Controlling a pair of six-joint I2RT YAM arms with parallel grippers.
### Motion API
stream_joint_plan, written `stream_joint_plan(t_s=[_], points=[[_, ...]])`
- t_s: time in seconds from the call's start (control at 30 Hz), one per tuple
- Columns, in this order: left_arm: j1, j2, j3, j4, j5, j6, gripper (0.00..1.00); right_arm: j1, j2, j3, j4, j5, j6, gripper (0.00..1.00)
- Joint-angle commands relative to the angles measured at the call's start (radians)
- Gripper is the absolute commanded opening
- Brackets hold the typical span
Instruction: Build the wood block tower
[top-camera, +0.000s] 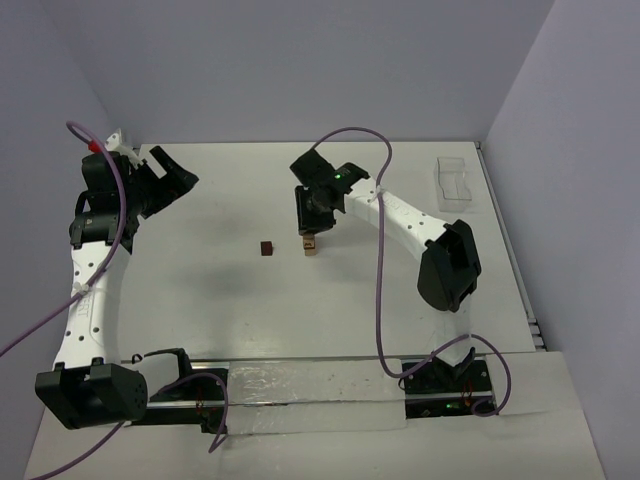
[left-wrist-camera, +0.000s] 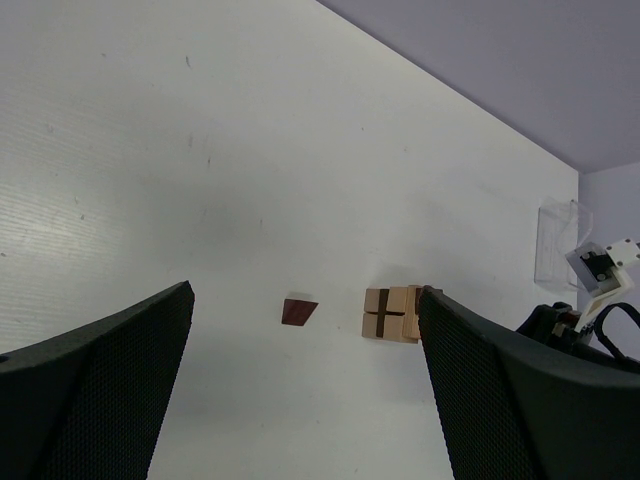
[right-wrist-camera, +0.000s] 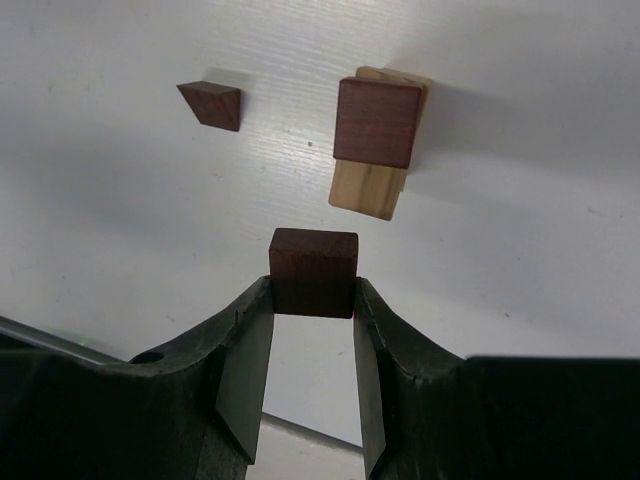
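1. Step in hand: we read this as carry-and-place. The right fingers (right-wrist-camera: 240, 345) are clamped on a dark block (right-wrist-camera: 313, 265), one finger on each side face, with the block lifted off the surface (right-wrist-camera: 520, 250).
2. The tower (right-wrist-camera: 377, 122) sits at 1 o'clock from the held block in the right wrist view, close by but not touching. It has a dark cube on top and tan cubes under it. The lower tan cubes look slightly skewed. We can't tell the exact cube count.
3. Next move, our guess: shift toward 1 o'clock, centre the block over the top cube, square the edges, lower it, then release gently. The column is one cube wide, so a sideways nudge could topple it.
4. The left fingers (left-wrist-camera: 100, 390) are spread wide and hold nothing. They are parked at about 10 o'clock from the tower in the top view, well apart.
5. A loose block (top-camera: 266, 247), dark, lies on the surface at 9 o'clock of the tower, near it with a gap. It is likely a later pick.
6. Materials: the cubes are small wood with sharp edges and flat faces. The dark ones are reddish-brown and smooth, and the tan ones show grain. The finger pads are black, with a mesh texture visible in the left wrist view. The surface is matte white with faint streaks.
7. A tray (top-camera: 455, 183) of clear plastic sits at 2 o'clock, far off.
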Motion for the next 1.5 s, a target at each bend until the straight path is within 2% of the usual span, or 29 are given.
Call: stream_joint_plan(t_s=[0.0, 0.47, 0.83, 1.47], points=[[0.009, -0.009, 0.021, 0.044, 0.006, -0.008, 0.99, 0.004, 0.005, 0.061, -0.02, 0.044, 0.013, 0.0], [0.009, 0.002, 0.026, 0.047, 0.017, -0.012, 0.99, -0.002, 0.039, 0.044, -0.017, 0.052, 0.021, 0.01], [0.009, 0.005, 0.023, 0.05, 0.025, -0.014, 0.99, -0.011, 0.068, 0.058, -0.023, 0.07, 0.019, 0.11], [0.009, 0.01, 0.023, 0.05, 0.025, -0.015, 0.99, -0.024, 0.125, 0.107, -0.038, 0.101, 0.021, 0.11]])
